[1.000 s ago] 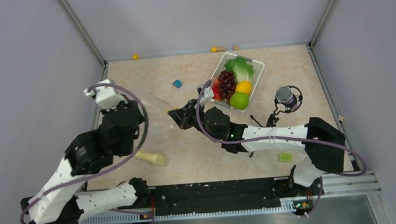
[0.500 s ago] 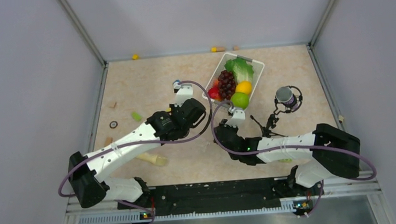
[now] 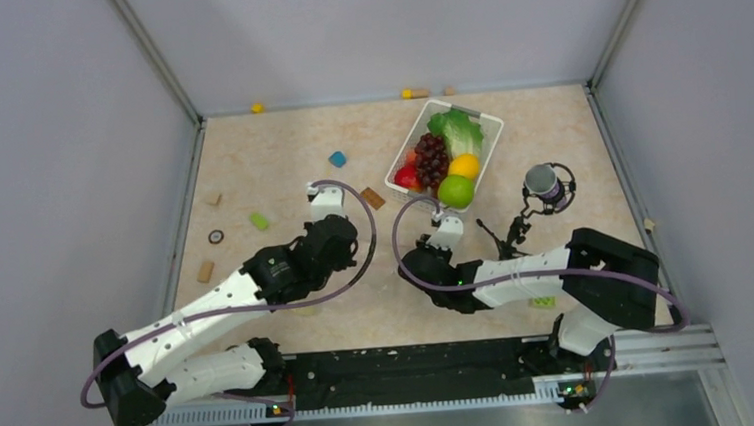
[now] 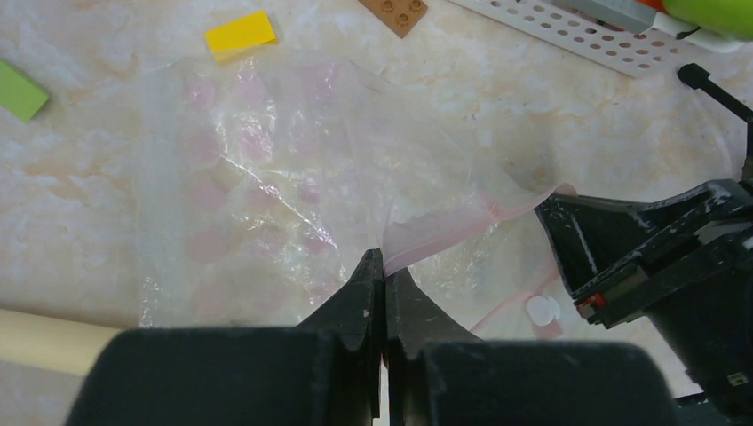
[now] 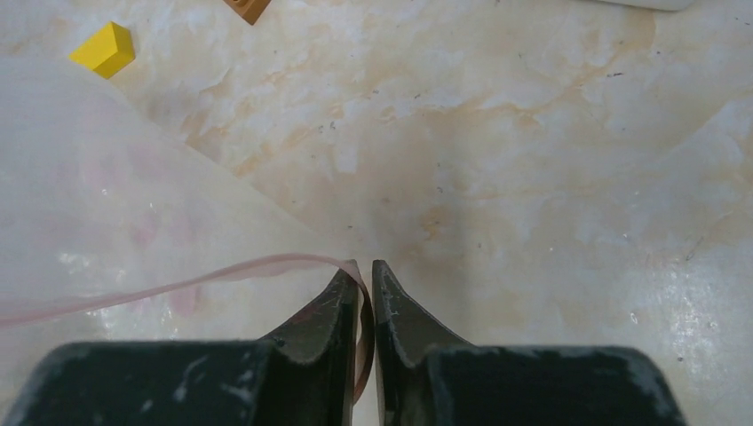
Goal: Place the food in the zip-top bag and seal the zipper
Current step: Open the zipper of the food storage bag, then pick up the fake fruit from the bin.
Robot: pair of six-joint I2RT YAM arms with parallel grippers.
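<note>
The food, a lettuce (image 3: 455, 127), grapes (image 3: 432, 156), an apple (image 3: 406, 178), a lemon (image 3: 464, 166) and a lime (image 3: 455, 190), lies in the white basket (image 3: 488, 121). The clear zip-top bag (image 4: 266, 186) lies flat mid-table between the arms. My left gripper (image 4: 384, 260) is shut on the bag's mouth edge, where the pink zipper (image 4: 497, 211) begins. My right gripper (image 5: 366, 266) is just to its right. Its jaws stand a slit apart, with the zipper (image 5: 178, 286) curling down between them. In the top view the left gripper (image 3: 351, 253) and the right gripper (image 3: 412, 268) sit close together.
Loose blocks lie around: blue (image 3: 337, 159), green (image 3: 258, 220), brown (image 3: 372, 198), yellow (image 4: 240, 34) and a green brick (image 3: 543, 301). A wooden cylinder (image 4: 44, 342) lies left of the bag. A purple cup on a black stand (image 3: 544, 181) is at the right.
The left arm has swung from the table's left side to the middle. The right gripper has drawn back toward the near edge, and its jaws have eased slightly apart.
</note>
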